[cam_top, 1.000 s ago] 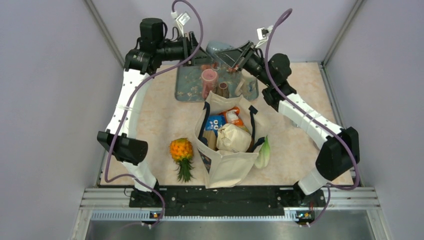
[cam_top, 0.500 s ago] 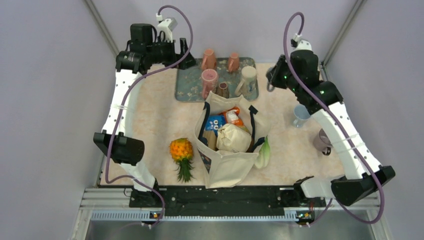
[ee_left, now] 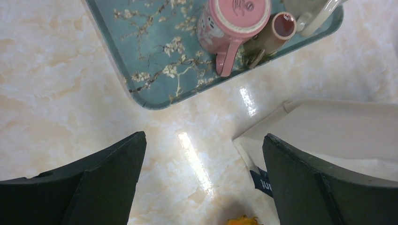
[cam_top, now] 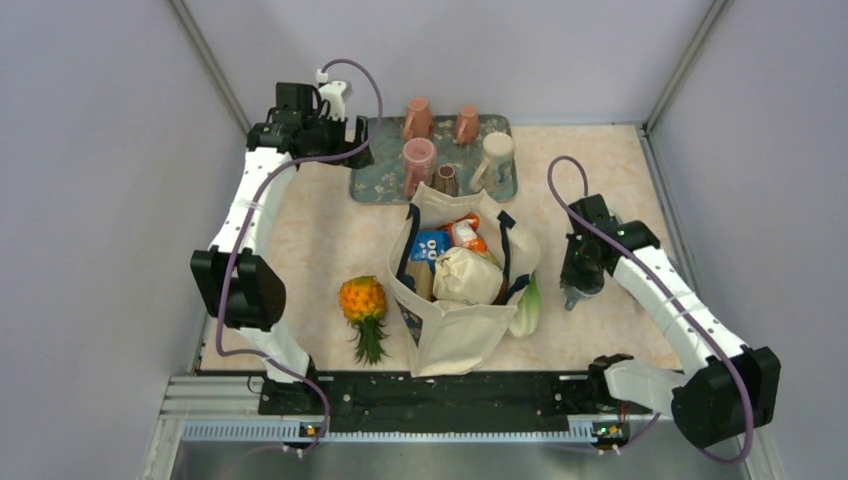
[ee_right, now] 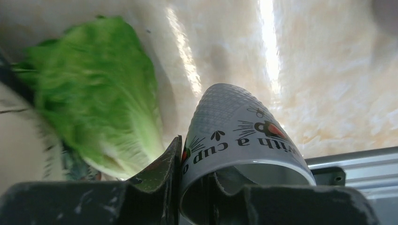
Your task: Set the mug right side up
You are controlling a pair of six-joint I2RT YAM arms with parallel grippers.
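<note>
My right gripper (cam_top: 581, 268) (ee_right: 213, 187) is shut on the rim of a pale mug (ee_right: 239, 136) with black print, one finger inside and one outside. The mug's mouth faces the wrist and its base points down at the table. In the top view the mug (cam_top: 574, 297) hangs just right of the tote bag (cam_top: 455, 290). My left gripper (cam_top: 356, 150) (ee_left: 202, 180) is open and empty, above the table by the left edge of the teal tray (cam_top: 375, 170) (ee_left: 155, 51).
The tray holds pink mugs (cam_top: 418, 160) (ee_left: 230, 21), a brown cup (cam_top: 446, 180) and a cream mug (cam_top: 494, 155). A lettuce (cam_top: 527, 305) (ee_right: 94, 98) leans on the full bag. A pineapple (cam_top: 363, 305) lies left of the bag.
My right arm has swung from the back right down toward the bag's right side and still holds the pale mug. My left gripper has shifted left and down.
</note>
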